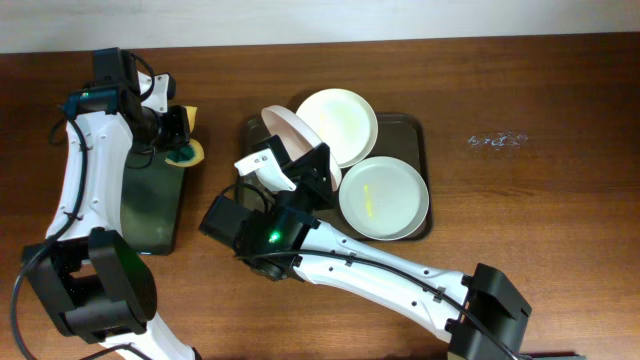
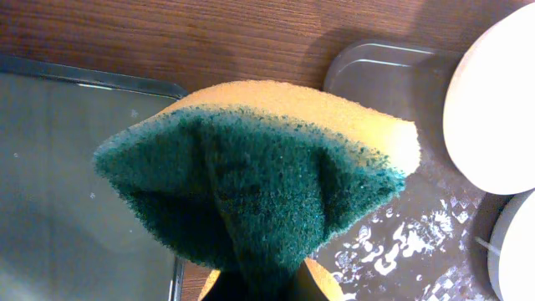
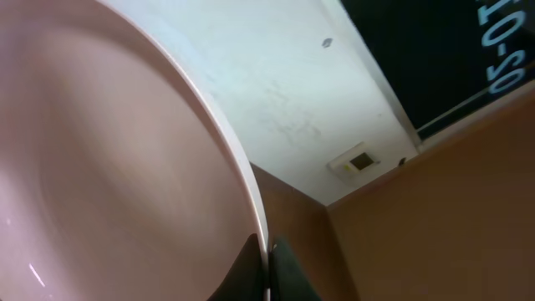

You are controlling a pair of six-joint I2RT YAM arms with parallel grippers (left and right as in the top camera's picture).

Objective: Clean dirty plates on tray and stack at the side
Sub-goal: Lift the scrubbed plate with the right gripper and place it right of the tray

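Observation:
Two white plates and a pale pink one show from overhead. One plate (image 1: 345,122) lies at the back of the dark brown tray (image 1: 412,135), another (image 1: 385,197) at its front right, with a yellowish smear. My right gripper (image 1: 312,168) is shut on the rim of the third plate (image 1: 285,130) and holds it tilted on edge above the tray's left side; this plate fills the left part of the right wrist view (image 3: 109,167). My left gripper (image 1: 178,135) is shut on a yellow and green sponge (image 2: 259,176), held over the gap between the black tray and the brown tray (image 2: 393,75).
A smaller black tray (image 1: 150,205) with a greenish inside lies at the left, under the left arm; it also shows in the left wrist view (image 2: 67,167). A small glinting scrap (image 1: 497,140) lies on the wooden table at the right.

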